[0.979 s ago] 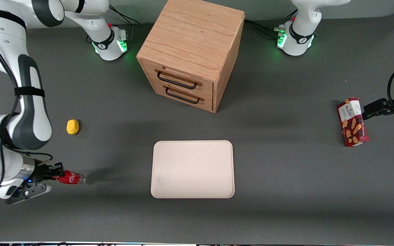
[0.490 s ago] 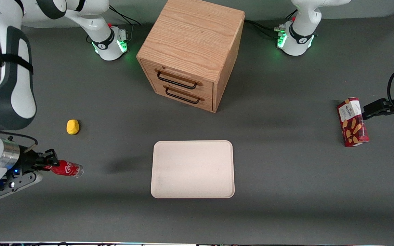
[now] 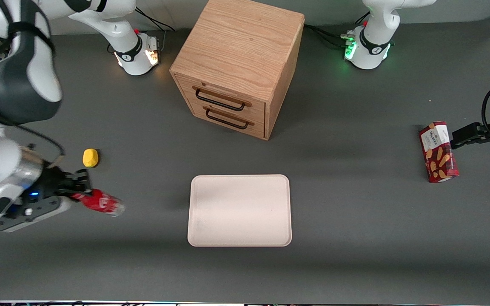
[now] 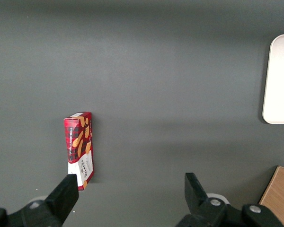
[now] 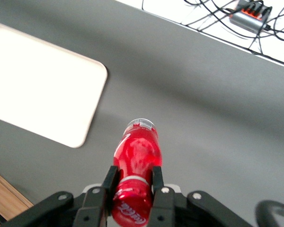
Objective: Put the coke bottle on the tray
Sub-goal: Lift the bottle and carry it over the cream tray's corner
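Observation:
My right gripper (image 3: 79,191) is shut on the cap end of the coke bottle (image 3: 102,202), a small red bottle with a white script logo. It holds the bottle upright above the table, clear base pointing down at the table. The cream-pink tray lies flat at the table's middle, some way off from the bottle toward the parked arm's end. In the right wrist view the black fingers (image 5: 110,182) clamp the bottle (image 5: 136,158) at its neck, and the tray (image 5: 38,85) shows ahead of it.
A small yellow object (image 3: 90,157) lies on the table near the gripper, farther from the front camera. A wooden drawer cabinet (image 3: 238,63) stands farther from the camera than the tray. A red biscuit box (image 3: 438,151) lies toward the parked arm's end.
My gripper has lifted the bottle off the table and carried it a little toward the tray. The bottle's base now points almost straight down.

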Available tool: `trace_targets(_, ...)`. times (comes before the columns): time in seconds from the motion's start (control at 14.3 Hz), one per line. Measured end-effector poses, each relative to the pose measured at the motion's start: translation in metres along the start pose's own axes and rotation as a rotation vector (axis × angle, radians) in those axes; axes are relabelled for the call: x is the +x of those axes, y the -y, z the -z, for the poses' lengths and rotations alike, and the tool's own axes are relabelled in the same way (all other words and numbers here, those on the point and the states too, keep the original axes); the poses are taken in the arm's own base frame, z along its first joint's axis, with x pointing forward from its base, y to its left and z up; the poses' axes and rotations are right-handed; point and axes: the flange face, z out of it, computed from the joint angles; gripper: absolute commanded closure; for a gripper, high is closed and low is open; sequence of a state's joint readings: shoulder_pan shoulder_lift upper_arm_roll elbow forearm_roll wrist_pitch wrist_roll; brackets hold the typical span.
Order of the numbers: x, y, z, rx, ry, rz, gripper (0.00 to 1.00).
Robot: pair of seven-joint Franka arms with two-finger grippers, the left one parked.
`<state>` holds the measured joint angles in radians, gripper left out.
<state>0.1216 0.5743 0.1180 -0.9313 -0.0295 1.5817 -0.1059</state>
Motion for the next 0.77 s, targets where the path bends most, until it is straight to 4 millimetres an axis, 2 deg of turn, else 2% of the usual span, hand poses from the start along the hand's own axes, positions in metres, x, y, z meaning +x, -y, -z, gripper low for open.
trace_targets(0.21, 0.024, 0.058, -0.024, 0.015, -0.068, -0.019, 1.00)
trace_targets(0.42, 0.045, 0.101, -0.068, 0.031, -0.113, -0.019, 1.00)
trace_targets(0.56, 0.056, 0.111, -0.106, 0.039, -0.118, -0.013, 1.00)
trace_targets(0.77, 0.066, 0.116, -0.168, 0.044, -0.105, -0.009, 1.00)
